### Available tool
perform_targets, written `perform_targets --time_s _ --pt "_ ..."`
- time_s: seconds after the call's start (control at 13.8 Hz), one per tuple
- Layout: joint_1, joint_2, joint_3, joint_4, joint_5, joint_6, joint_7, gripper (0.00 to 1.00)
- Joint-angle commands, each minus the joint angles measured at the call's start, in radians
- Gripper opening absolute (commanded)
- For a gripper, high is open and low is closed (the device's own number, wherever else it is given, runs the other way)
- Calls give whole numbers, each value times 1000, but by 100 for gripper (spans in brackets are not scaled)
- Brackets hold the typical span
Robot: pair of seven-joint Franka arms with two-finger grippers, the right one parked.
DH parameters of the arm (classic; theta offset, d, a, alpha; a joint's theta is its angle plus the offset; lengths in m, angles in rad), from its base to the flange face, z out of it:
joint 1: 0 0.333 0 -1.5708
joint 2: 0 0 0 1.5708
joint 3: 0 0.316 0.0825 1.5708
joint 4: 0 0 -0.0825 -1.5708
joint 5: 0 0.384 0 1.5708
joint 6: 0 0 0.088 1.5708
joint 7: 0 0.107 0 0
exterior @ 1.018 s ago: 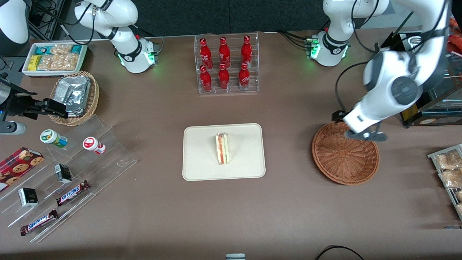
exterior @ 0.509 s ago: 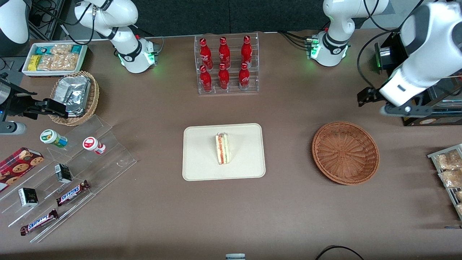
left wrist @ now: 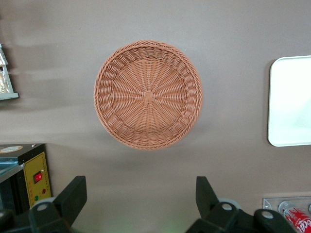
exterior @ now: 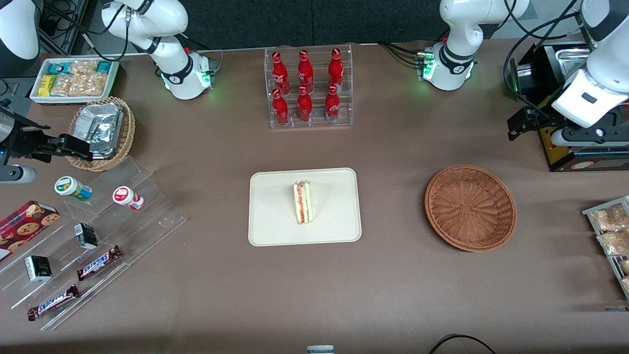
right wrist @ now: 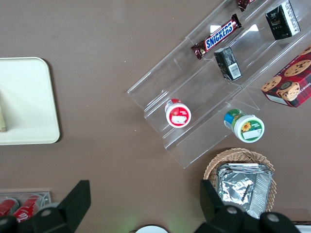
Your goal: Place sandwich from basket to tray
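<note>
One sandwich point(exterior: 303, 202) is in the scene, and I find it standing on the tray point(exterior: 275, 226) at frame centre in the front view, its long axis running up-down in the picture. I find the basket point(exterior: 470, 207) empty, at centre-right of that frame, apart from the tray on the worktop point(exterior: 393, 275). My gripper point(exterior: 585, 135) hangs at the upper right edge of the frame, above and to the right of the basket, well apart from the sandwich, which lies down and to the left of it. Its fingers point(left wrist: 73, 194) stand apart, holding nothing. I judge the placement done; any coming move would only be clearing off.
</note>
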State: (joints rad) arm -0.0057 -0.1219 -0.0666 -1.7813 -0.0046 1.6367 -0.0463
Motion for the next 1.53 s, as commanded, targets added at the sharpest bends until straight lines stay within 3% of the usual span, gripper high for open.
perform_targets --time_s 0.0,0.22,0.36,1.45 --pt "3 94 -9 156 -5 -113 -15 99" --pt "-2 171 -12 279 -3 -211 -18 99" --pt "-7 174 -13 281 3 -213 -47 99" --pt "-7 47 -22 111 8 -133 -20 98"
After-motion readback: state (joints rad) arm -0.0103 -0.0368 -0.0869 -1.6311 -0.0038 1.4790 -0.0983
